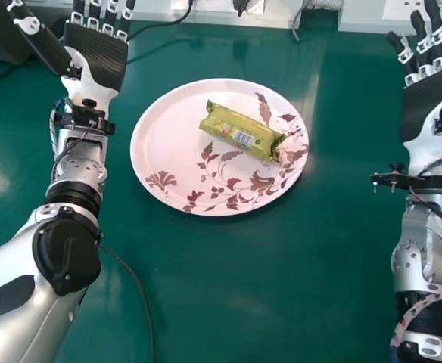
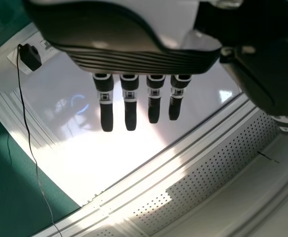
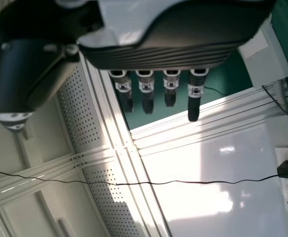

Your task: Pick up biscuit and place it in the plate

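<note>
As we look down from the head view, the green biscuit packet (image 1: 240,130) lies on its side inside the rim of the white plate (image 1: 149,144), a little off the plate's middle toward two o'clock. Its length runs from ten o'clock to four o'clock, and we see a barcode on the wrapper. Reddish-brown leaves decorate the plate, thickest around five o'clock, with a separate sprig near eight. The plate rests on the dark green tabletop (image 1: 281,295).

We have our left hand (image 1: 96,59) at ten o'clock from the plate, well open, its fingers extended and nothing in its hold. Our right hand (image 1: 427,102) sits between two and three o'clock, well apart from the plate, likewise open with straight fingers and holding nothing. Neither touches the packet or the plate.

Toward seven o'clock from the plate, a thin dark cable (image 1: 147,306) crosses the tabletop. In the left wrist view, we see a black plug (image 2: 29,58) in a white socket strip (image 2: 47,44), and a perforated panel (image 2: 218,163).
</note>
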Available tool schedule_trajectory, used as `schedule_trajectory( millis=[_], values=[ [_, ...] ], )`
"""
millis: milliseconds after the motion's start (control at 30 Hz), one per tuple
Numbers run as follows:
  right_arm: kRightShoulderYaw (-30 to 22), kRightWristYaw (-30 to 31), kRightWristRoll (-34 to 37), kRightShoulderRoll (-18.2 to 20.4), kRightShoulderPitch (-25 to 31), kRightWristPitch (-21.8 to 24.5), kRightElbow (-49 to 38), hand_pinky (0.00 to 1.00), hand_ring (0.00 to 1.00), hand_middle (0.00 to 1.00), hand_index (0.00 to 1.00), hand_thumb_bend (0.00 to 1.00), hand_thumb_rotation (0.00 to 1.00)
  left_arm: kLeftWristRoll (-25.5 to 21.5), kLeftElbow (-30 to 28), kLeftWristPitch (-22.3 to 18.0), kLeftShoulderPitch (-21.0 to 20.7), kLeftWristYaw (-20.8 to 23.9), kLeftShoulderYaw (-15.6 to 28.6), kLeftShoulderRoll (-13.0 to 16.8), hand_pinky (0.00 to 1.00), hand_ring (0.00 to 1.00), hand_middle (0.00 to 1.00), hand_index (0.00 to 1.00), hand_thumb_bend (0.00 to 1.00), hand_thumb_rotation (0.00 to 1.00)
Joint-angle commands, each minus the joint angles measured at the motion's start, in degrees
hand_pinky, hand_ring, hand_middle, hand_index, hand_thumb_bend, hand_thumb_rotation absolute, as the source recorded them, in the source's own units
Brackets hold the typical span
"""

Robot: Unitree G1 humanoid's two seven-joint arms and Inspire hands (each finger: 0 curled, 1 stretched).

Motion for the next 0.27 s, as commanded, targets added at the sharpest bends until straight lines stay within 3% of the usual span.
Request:
schedule_trajectory(
  millis=[0, 233],
  values=[
    [-0.7, 0.5, 1.0, 0.6, 0.8, 0.0, -0.9, 0.85, 0.95, 0.97, 0.99, 0.95, 0.71, 0.2, 0.0, -0.2, 0.3, -0.1, -0.4, -0.2, 0.80, 0.88, 0.95, 0.94, 1.00, 0.87],
    [-1.1, 0.7, 2.2, 0.8, 1.3, 0.8, -2.5, 0.83, 0.96, 1.00, 1.00, 0.92, 0.72, -0.3, 0.1, 1.0, 0.2, -1.1, 0.0, -0.1, 0.80, 0.88, 0.96, 0.95, 1.00, 0.86]
  ],
)
